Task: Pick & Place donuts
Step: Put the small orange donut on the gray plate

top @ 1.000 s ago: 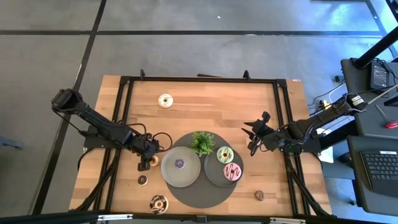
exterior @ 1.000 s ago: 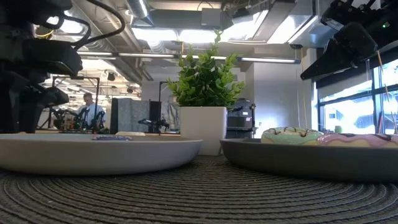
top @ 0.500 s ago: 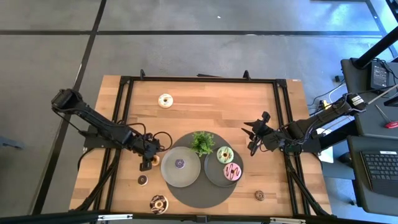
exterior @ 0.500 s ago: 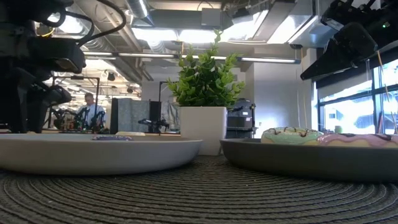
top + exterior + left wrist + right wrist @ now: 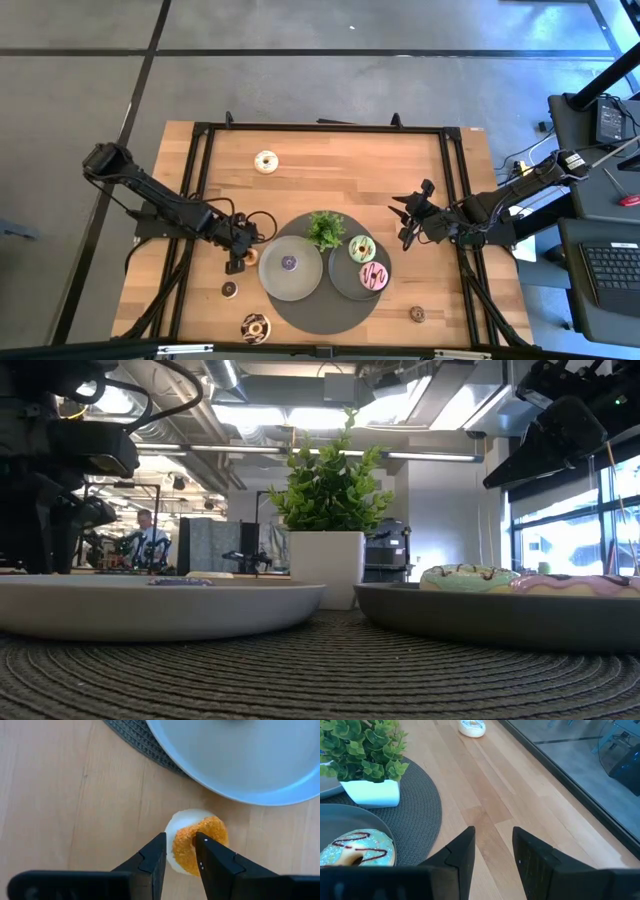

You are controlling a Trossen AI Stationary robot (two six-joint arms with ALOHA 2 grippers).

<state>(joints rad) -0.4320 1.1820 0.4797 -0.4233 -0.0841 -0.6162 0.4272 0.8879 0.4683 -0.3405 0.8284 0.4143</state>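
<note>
Step in hand: the left gripper (image 5: 180, 855) stands low over the orange mini donut (image 5: 200, 845), its fingers a narrow gap apart with one tip in or over the ring's hole and the other by its outer edge; judged a pick in progress, the donut not yet lifted.
Orange mini donut, place: on the bare wood just beside the left plate (image 5: 235, 760), close to the edge of the round mat (image 5: 135, 742).
Next move, judged: the fingers need to close on the ring's wall, lift straight up, then carry it the short way over the plate rim without knocking it.
Left gripper, high view: at (image 5: 236, 262), just left of the left plate (image 5: 272, 280).
Right gripper (image 5: 492, 852): fingers apart, holding nothing, hovering over bare wood right of the mat at (image 5: 404, 225); waiting.
Plates: two, grey, side by side on the mat; the right plate (image 5: 340, 285) touches or nearly touches the left.
Donuts on plates: three; a purple mini (image 5: 289, 264) on the left plate, a green donut (image 5: 361, 249) and a pink donut (image 5: 373, 276) on the right.
Donuts loose on the table: five; a chocolate donut (image 5: 254, 326) at the near edge, a brown mini (image 5: 417, 314), a dark mini (image 5: 229, 289), the orange mini, and a white donut (image 5: 266, 161) far off.
Plant (image 5: 325, 229): one, in a white pot, at the mat's far side.
</note>
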